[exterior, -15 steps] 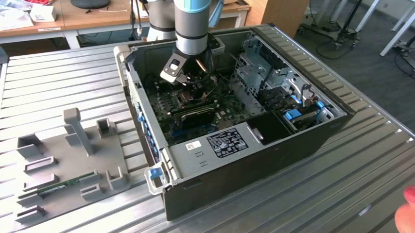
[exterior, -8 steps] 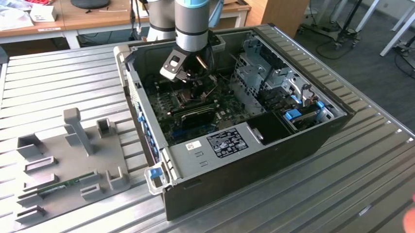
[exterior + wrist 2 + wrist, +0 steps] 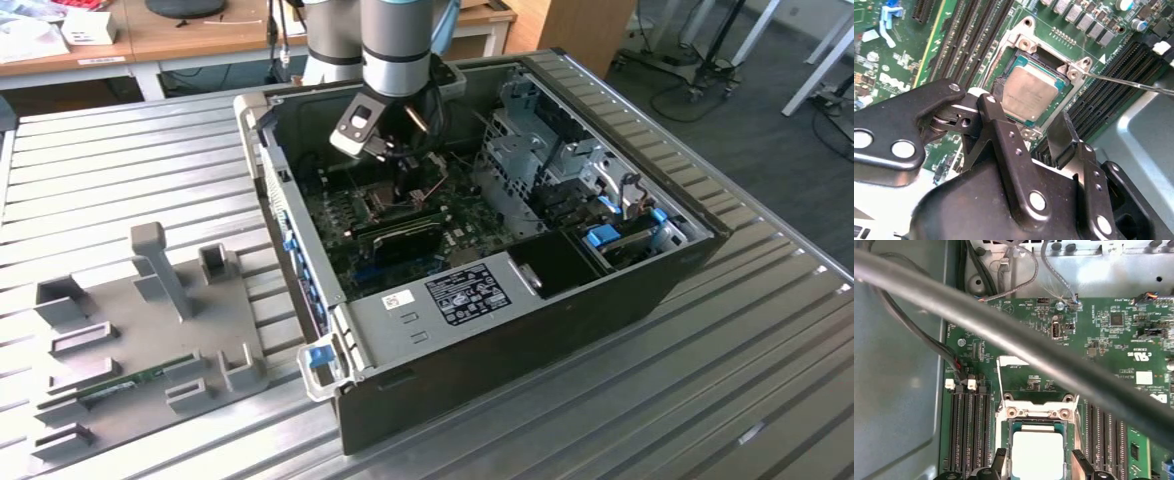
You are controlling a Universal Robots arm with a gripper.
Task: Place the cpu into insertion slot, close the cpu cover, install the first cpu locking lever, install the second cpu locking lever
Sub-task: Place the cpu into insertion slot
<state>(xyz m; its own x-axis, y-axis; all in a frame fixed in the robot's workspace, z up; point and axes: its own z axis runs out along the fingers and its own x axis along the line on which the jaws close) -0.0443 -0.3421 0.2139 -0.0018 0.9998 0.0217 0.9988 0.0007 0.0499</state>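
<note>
Cpu [image 3: 1030,90] lies flat in the slot [image 3: 1035,412], silver top up, right under the gap between the jaws. Jaws are apart and hold nothing. Their tips hover close over two opposite edges of the cpu; whether they touch it cannot be told. Cover [image 3: 1010,361] stands swung open on the far side of the slot from the jaws, with green board showing through its window. A thin lever [image 3: 1124,82] sticks out unlatched past one fingertip [image 3: 1060,137], off to the side of the jaws. Placing looks done; cover and both levers do not.

Risks, as judged:
- **Seating:** whether the cpu is fully seated cannot be told. If it is not, shutting the cover on it could bend socket pins or jam.
- **Jaws on the chip:** they sit very near it, so a sideways drift or a push down could scrape it or nudge it out of seat.
- **Cover:** it is thin and upright. A glancing push could slip off its edge and let it drop hard, or send a tip into the memory slots [image 3: 971,40] beside the jaws.
- **Lever:** it is thin, springy-looking wire, easy to miss or lose, and it could catch a fingertip.
- **Cable:** a thick cable [image 3: 1004,335] crosses in front in the first wrist view and could snag on the case [image 3: 561,300] wall.
</note>
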